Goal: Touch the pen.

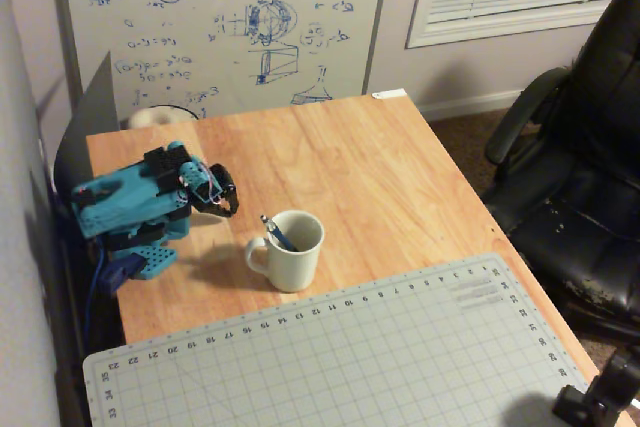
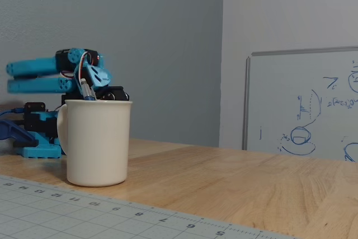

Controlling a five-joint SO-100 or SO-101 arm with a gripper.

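A thin blue pen point(image 1: 277, 233) with a silvery end stands slanted inside a white mug point(image 1: 292, 257) on the wooden table. In the fixed view only the pen's top end point(image 2: 86, 90) pokes above the mug's rim point(image 2: 98, 138). The blue arm is folded back at the left of the table. Its black gripper point(image 1: 228, 197) hangs a short way left of and behind the mug, apart from it and from the pen. It holds nothing and its jaws look shut. In the fixed view the gripper point(image 2: 117, 93) shows just behind the mug's rim.
A grey cutting mat point(image 1: 340, 357) covers the table's near part, just in front of the mug. A whiteboard point(image 1: 220, 17) stands behind the table. A black office chair point(image 1: 580, 167) is at the right. A black camera mount point(image 1: 600, 392) sits at the near right corner.
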